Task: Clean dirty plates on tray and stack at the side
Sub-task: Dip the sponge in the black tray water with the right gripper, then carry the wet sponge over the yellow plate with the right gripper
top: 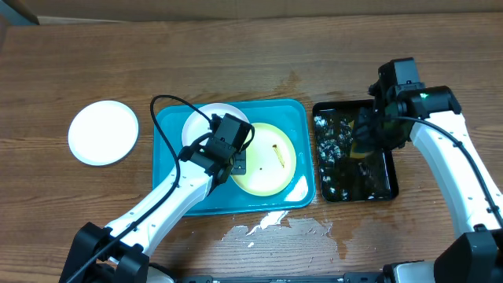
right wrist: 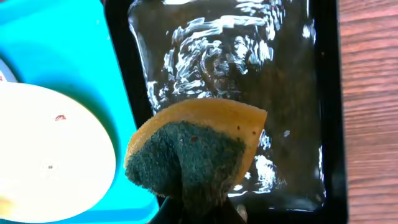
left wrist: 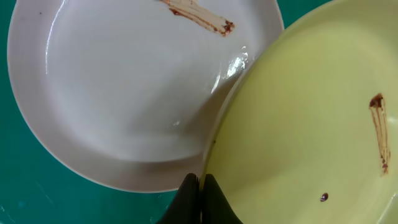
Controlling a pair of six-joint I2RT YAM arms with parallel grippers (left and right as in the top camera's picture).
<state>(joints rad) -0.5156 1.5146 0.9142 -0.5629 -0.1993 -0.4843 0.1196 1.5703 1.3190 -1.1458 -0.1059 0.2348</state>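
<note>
In the left wrist view, the left gripper (left wrist: 200, 186) has its fingers pinched together on the rim of the pale yellow plate (left wrist: 311, 124). That plate lies over the edge of the smeared white plate (left wrist: 124, 87). Both carry brown streaks that the overhead view barely shows.

In the right wrist view, the right gripper (right wrist: 199, 206) is clamped on a bent sponge (right wrist: 193, 149), yellow with a green scouring face. It hangs above the black tray (right wrist: 333, 124), which holds foamy water.

The overhead view shows the turquoise tray (top: 295, 114) holding those 2 plates, and a clean white plate (top: 103, 132) on the table (top: 236, 55) left of it.
</note>
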